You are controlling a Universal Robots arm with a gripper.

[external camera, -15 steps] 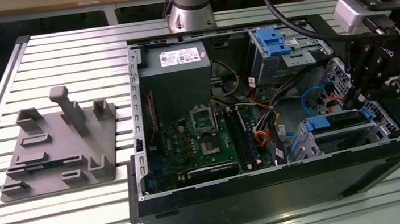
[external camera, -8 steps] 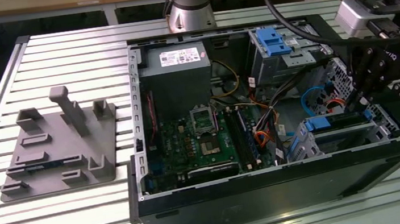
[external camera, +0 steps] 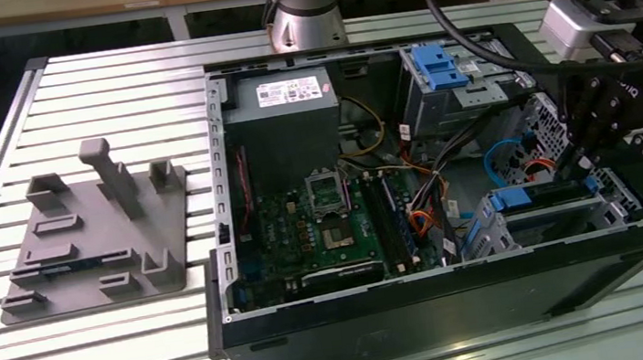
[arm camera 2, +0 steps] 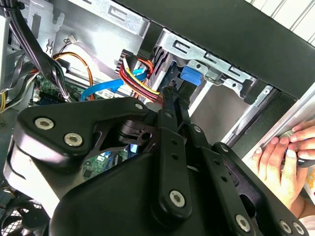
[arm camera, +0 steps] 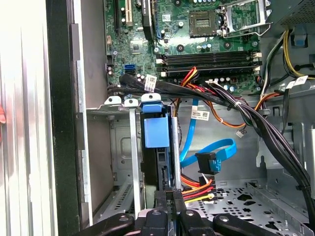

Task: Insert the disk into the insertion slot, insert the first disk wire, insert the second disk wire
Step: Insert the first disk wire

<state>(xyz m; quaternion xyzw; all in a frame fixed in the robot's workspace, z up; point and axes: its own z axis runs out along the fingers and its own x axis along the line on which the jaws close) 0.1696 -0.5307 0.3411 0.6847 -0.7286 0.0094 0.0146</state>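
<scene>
First wrist view, disk (arm camera: 156, 135) on edge in insertion slot (arm camera: 134, 162), end effector (arm camera: 170, 196) closed beside it.

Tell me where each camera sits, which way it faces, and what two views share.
Exterior view: above the table, looking down into the computer case; arm and pincer show.
First wrist view: on the arm, facing the disk in the insertion slot; pincer shows.
Second wrist view: behind the pincer, facing that slot; a person's hand shows.
Both wrist views share the disk.
</scene>
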